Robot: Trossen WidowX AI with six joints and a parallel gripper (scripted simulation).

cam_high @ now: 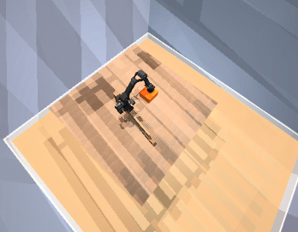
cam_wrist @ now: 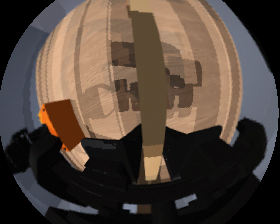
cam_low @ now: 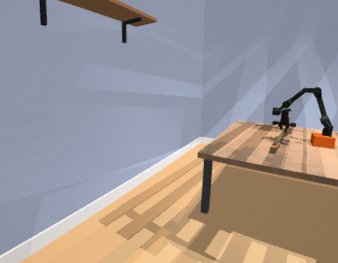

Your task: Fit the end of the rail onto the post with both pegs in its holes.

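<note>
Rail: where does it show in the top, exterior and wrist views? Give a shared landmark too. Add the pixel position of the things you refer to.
Top: rail (cam_high: pixel 141 128) (cam_low: pixel 281 138) (cam_wrist: pixel 151 80) just below centre.
Exterior: right side, on the table, left of the orange block.
Wrist: upright through the middle, down between the fingers.
Landmark: orange block (cam_high: pixel 148 95) (cam_low: pixel 322 141) (cam_wrist: pixel 65 124).

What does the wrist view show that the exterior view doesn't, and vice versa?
Wrist only: the rail's upper face seen lengthwise from close up, running between the two fingers of the pincer.

Exterior only: the wall shelf on two black brackets, a dark table leg, and the arm's bent links rising from the orange base block.

Both: the wooden rail, the pincer shut on it, the orange base block, and the wooden tabletop.
</note>
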